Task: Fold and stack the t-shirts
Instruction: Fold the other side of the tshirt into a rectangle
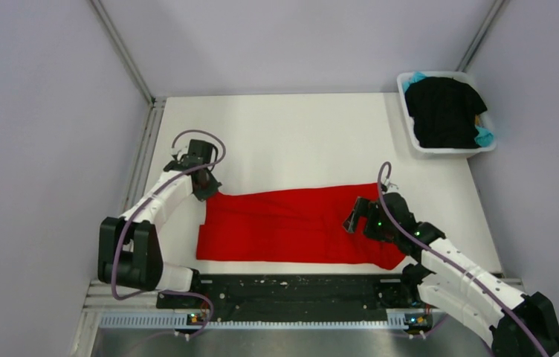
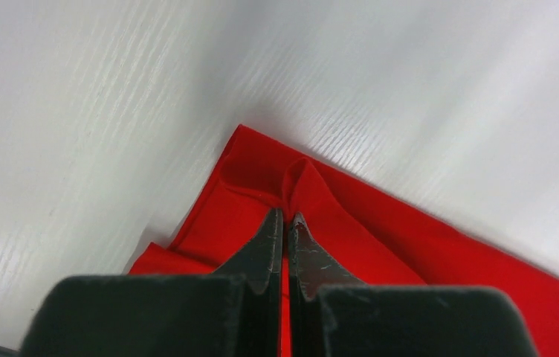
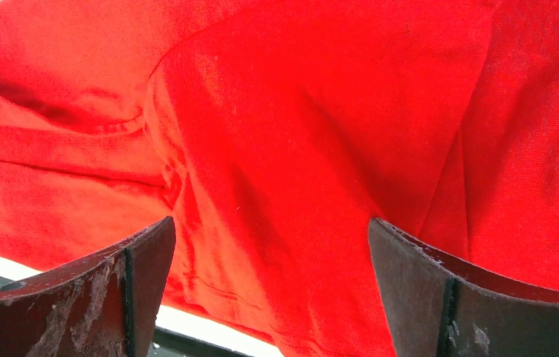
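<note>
Along the near edge of the desk (image 1: 299, 134), your right arm (image 1: 455, 264) reaches in low and covers the right end of the red t-shirt (image 1: 284, 227), so that hem is partly hidden. The right jaws stand wide apart over the cloth, gripping nothing. From the wrist view, soft matte knit with shallow creases and a stitched seam fills the gap. The shirt lies flat as a long folded band across the desk's near half. At its far left corner your left arm (image 1: 161, 201) bends down steeply, and the left jaws are clamped on a small raised ridge of red cloth. In the far right corner, a white tub (image 1: 419, 145) holds a crumpled black t-shirt (image 1: 444, 111). The teal t-shirt (image 1: 484, 137) shows only as slivers beneath it.
</note>
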You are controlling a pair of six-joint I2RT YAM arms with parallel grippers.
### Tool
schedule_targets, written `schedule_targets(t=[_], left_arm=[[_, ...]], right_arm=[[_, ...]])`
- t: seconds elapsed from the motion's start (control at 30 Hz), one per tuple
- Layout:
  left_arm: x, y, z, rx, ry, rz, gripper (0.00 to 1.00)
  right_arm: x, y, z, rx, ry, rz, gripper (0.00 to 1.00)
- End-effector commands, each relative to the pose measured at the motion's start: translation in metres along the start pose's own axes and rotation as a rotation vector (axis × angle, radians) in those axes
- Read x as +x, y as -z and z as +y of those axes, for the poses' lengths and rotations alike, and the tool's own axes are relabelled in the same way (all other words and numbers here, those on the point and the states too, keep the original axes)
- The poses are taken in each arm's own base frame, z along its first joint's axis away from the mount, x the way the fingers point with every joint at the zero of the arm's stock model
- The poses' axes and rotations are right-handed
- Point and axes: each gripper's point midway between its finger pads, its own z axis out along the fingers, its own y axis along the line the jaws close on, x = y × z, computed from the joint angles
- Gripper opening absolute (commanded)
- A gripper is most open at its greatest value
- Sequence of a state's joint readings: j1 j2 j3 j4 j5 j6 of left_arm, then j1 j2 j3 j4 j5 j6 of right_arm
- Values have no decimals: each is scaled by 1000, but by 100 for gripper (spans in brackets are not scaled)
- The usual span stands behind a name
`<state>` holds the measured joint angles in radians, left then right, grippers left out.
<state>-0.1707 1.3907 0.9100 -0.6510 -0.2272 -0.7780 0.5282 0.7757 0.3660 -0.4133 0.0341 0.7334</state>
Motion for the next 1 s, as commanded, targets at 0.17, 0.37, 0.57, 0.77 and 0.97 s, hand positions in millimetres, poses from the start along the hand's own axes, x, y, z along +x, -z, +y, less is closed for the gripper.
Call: schedule_targets(t=[0.17, 0.37, 0.57, 0.77, 0.97], left_arm=[[-47, 28, -44, 149, -50, -99, 0], [-46, 30, -33, 146, -51, -143, 0], [-14, 6, 21, -9, 17, -157, 0], [4, -8, 46, -99, 62, -103, 35], [-3, 10, 35, -54, 65, -100, 70]], right_arm=[[6, -3, -5, 17, 19, 11, 99], [7, -3, -6, 21, 20, 12, 99], [10, -4, -8, 23, 22, 23, 99], [11, -3, -6, 10, 36, 36, 99], [5, 4, -2, 10, 68, 30, 99]])
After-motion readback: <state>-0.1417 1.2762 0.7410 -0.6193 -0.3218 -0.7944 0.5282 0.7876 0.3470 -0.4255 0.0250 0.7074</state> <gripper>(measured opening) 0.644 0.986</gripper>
